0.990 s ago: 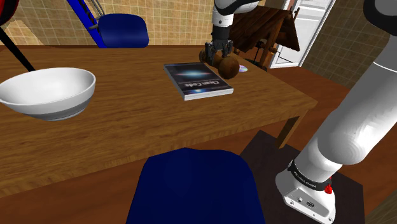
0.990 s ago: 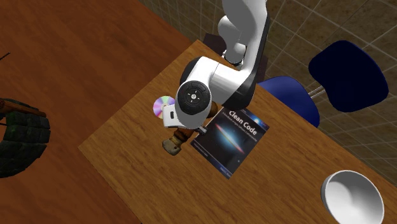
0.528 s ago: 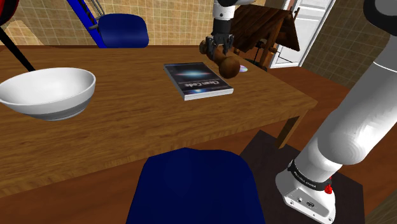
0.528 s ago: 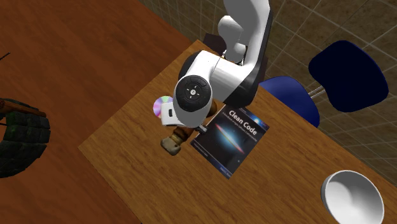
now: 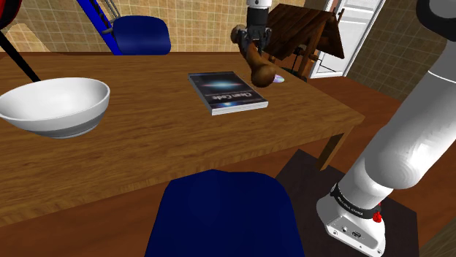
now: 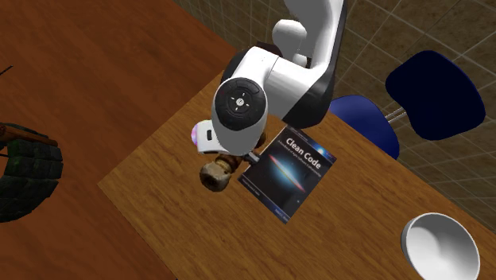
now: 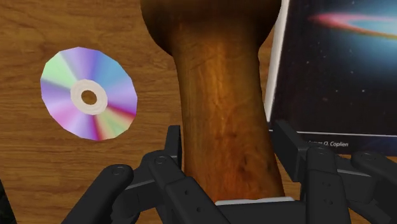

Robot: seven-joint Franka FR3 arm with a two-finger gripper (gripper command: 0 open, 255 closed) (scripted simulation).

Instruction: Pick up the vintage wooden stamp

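We see the gripper (image 7: 228,137) pinching the brown stamp (image 7: 219,95) by its handle, holding it above the table (image 5: 146,139) between the disc (image 7: 88,93) and the book (image 5: 226,91).

**Materials at the claw.** Between your claw's (image 7: 228,133) matt black fingers (image 7: 173,146), the stamp (image 7: 219,114) is brown wood, smooth, with fine grain and a soft sheen along its neck. Beyond the claw, the table (image 7: 38,165) is wood as well, lighter, with streaked grain and little gloss. On one side of the claw you see the disc (image 7: 88,93), mirror-bright and rainbow-tinted; on the other, the book (image 7: 343,70), its dark cover glossy. Farther from the claw, note the bowl (image 5: 55,106): white, smooth, shiny.
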